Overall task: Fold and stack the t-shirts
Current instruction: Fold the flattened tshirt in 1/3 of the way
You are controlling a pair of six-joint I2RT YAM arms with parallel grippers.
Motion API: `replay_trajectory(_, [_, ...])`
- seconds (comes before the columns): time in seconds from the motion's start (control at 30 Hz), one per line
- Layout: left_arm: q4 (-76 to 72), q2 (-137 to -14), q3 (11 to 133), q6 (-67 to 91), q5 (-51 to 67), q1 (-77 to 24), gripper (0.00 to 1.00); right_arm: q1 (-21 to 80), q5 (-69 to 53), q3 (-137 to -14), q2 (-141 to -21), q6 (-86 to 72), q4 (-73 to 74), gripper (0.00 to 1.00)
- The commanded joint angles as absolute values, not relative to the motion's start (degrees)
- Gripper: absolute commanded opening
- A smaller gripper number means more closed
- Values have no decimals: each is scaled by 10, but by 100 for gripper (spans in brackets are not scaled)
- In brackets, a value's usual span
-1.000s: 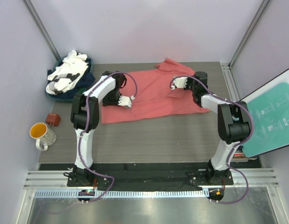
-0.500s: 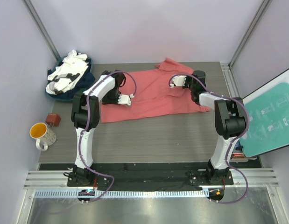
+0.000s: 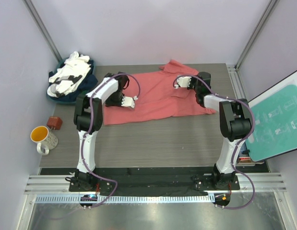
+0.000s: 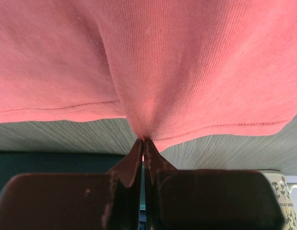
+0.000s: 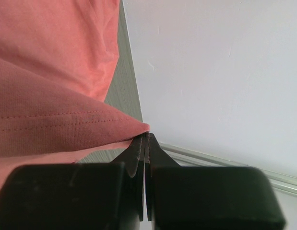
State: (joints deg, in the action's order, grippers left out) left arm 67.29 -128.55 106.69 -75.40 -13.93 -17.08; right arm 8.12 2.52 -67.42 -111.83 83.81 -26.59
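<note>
Your coral-red t-shirt [image 3: 158,98] lies spread across the far half of the counter [image 3: 162,143], with one sleeve reaching toward the back wall. The left jaws are clenched on its hem, at the shirt's left side. In the left wrist view the hem is pinched to a point between the two dark fingers [image 4: 131,165], and the cloth fans up from them in a raised ridge above the wood grain. The right jaws are clenched on the same shirt, at a stitched edge on its far right part. The right wrist view shows a double row of stitching running into the closed tips, with the pale wall behind.

The other t-shirts [image 3: 71,76], white and dark navy, sit in a crumpled heap at the far left corner, well apart from the red one. An orange-lined mug [image 3: 42,139] stands to the left of the counter, near a small brown block [image 3: 54,122]. The mug's side carries a small printed pattern that you cannot read. The teal board [image 3: 278,117] leaning at the right shows white diagrams, and any lettering on it is too small to make out.
</note>
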Motion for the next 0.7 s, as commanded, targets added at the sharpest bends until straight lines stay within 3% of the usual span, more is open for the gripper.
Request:
replay_trajectory(0.0, [664, -1285, 1086, -758, -154, -163, 0, 76, 34, -704, -1124, 831, -314, 1])
replay_trajectory(0.67, [596, -1279, 1083, -757, -149, -150, 0, 68, 38, -698, -1127, 834, -312, 1])
